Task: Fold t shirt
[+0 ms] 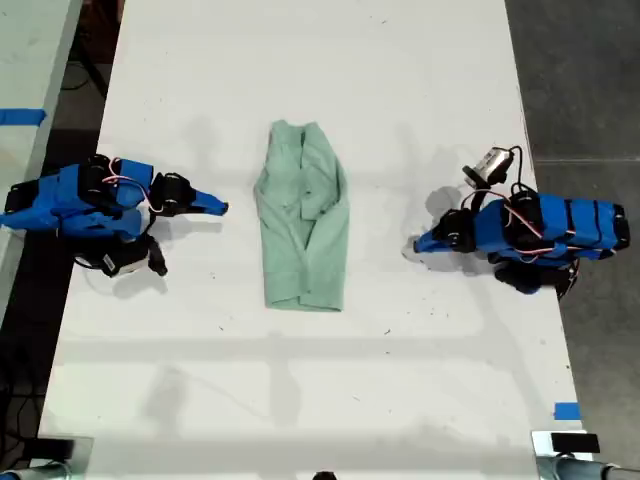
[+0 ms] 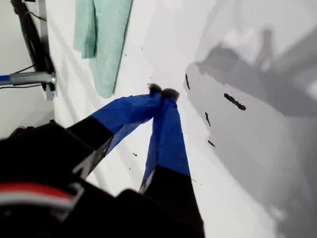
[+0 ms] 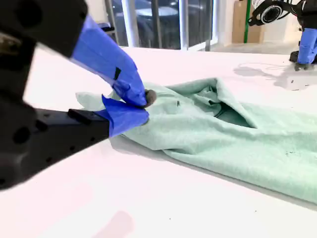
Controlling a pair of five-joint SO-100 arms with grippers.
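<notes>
T shirt (image 1: 302, 215) is what my two clenched, empty grippers point at: my second gripper (image 1: 222, 208) sits near one long edge, my first gripper (image 1: 418, 243) farther off the opposite edge, its long axis running crosswise between them on the table (image 1: 400, 380).

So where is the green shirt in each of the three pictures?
Exterior view: the green shirt lies in the middle of the white table, between the two blue arms.
First wrist view: only part of it shows, at the picture's edge, beyond my first claw, not touching it.
Second wrist view: it fills the middle, just behind my second claw.
Shared landmark: the white table under it.
</notes>
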